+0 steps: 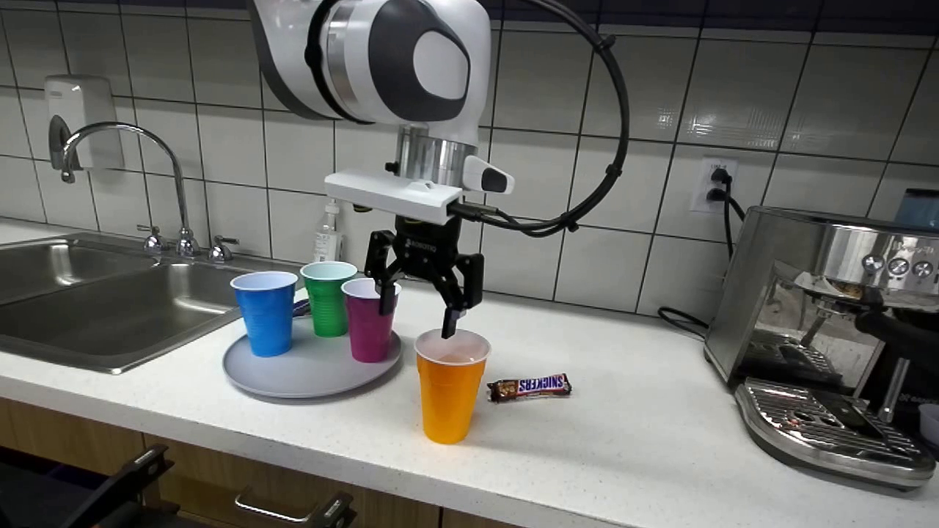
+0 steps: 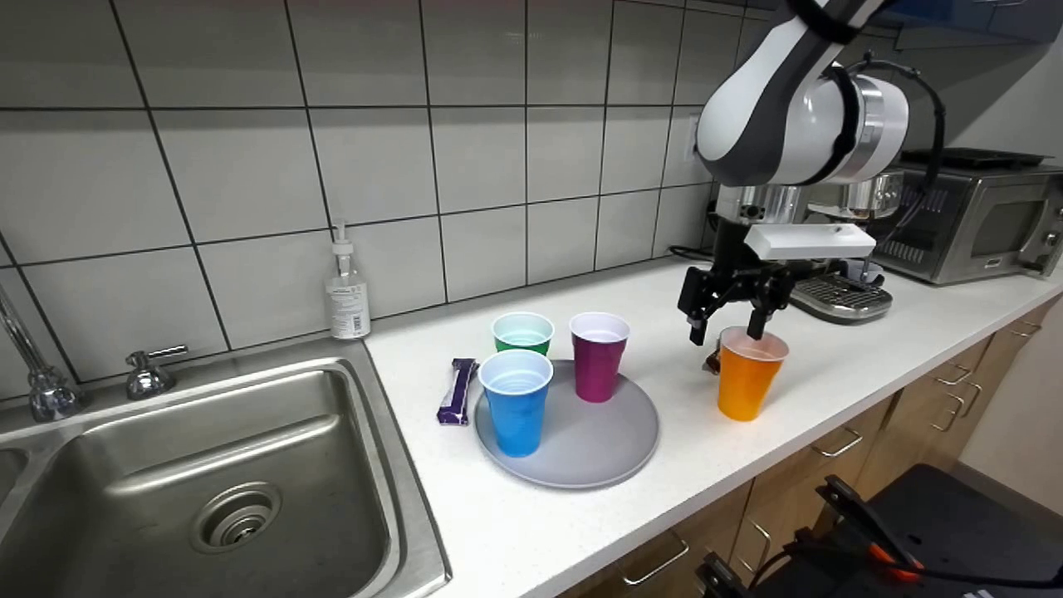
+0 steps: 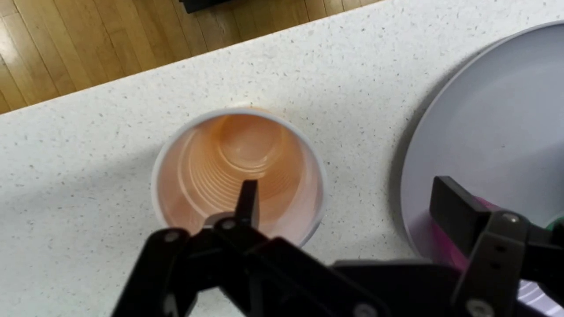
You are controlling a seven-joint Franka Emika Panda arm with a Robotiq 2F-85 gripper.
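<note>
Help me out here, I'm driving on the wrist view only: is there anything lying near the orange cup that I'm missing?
Observer: Yes, a Snickers bar lies beside the orange cup.
Operator: They overlap in my picture, so is the gripper touching the magenta cup?
Observer: No, in an exterior view there is a clear gap between them.
Operator: And is there any cup on the gray plate that I can't see?
Observer: Yes, a blue cup stands on it, outside your picture.
</note>
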